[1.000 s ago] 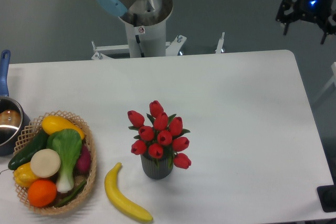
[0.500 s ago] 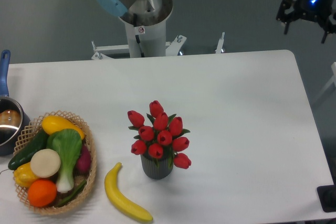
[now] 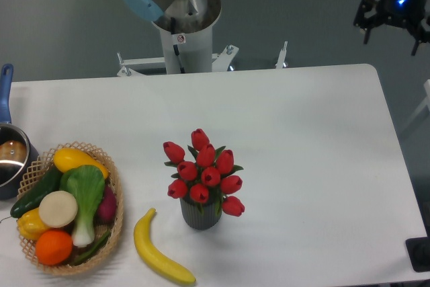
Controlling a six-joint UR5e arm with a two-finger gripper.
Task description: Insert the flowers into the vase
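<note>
Flowers (image 3: pixel 205 169) standing in the vase (image 3: pixel 200 214), near the front of the white bench (image 3: pixel 302 139).

Bench carrying everything, largest first: a woven basket (image 3: pixel 115 216) lying at the front left and holding a green leafy vegetable, a cucumber, an orange, a yellow pepper and other produce; the red tulip bunch spreading wider than its holder, stems sitting inside the mouth; a yellow banana (image 3: pixel 158 249) lying between the basket and the dark ribbed vase, just beside the vase; a pot with a blue handle (image 3: pixel 7 146) showing partly at the left edge. Pincer (image 3: pixel 394 25) hanging beyond the far right corner, well apart from the bunch, fingers spreading with nothing between them.
</note>
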